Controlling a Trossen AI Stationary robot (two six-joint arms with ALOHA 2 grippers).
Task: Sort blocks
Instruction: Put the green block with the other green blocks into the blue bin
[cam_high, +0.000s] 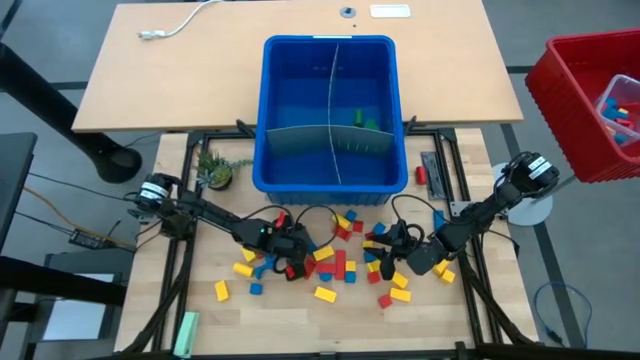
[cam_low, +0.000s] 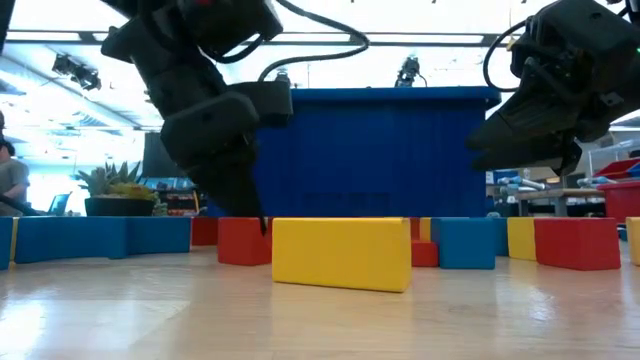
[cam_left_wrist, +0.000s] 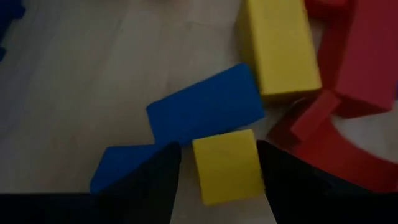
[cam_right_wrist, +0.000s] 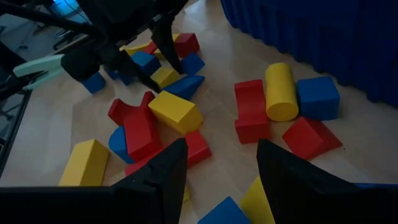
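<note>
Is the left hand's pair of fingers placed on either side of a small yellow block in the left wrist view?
Yes, the left hand has a dark finger on each side of the yellow block on the table.

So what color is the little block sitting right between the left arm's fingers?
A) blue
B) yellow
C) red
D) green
B: in the left wrist view a yellow block sits on the table between the left gripper's two dark open fingers, with a blue block just beyond it.
</note>
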